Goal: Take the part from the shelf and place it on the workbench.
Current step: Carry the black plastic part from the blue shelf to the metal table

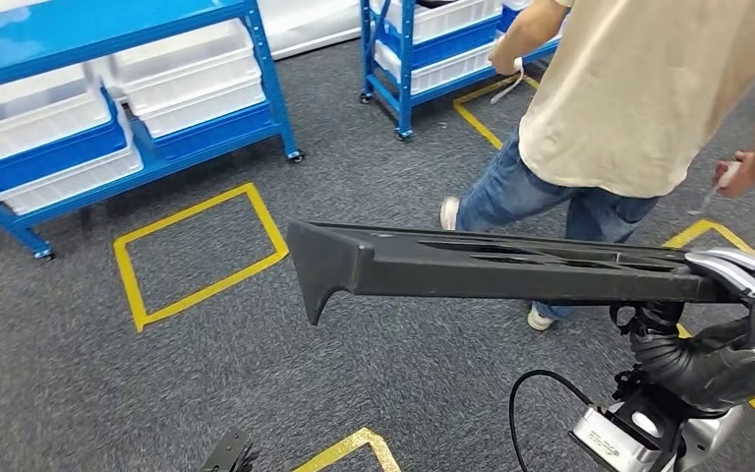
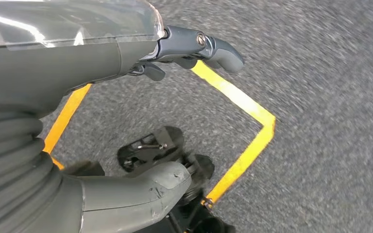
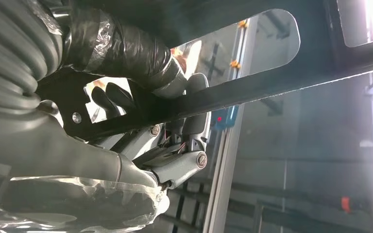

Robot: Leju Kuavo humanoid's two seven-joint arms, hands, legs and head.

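The part is a long black plastic beam with cut-out slots and a flared end pointing left. It is carried level above the carpet, across the middle of the head view. My right hand grips its right end. In the right wrist view the right hand has its fingers wrapped round a thin bar of the part. In the left wrist view my left hand hangs over the floor holding nothing, its fingers stretched out and apart from the thumb.
A person in a beige shirt and jeans stands close ahead on the right, just beyond the part. Blue shelves with white bins stand at the back left and back centre. Yellow tape squares mark the grey carpet.
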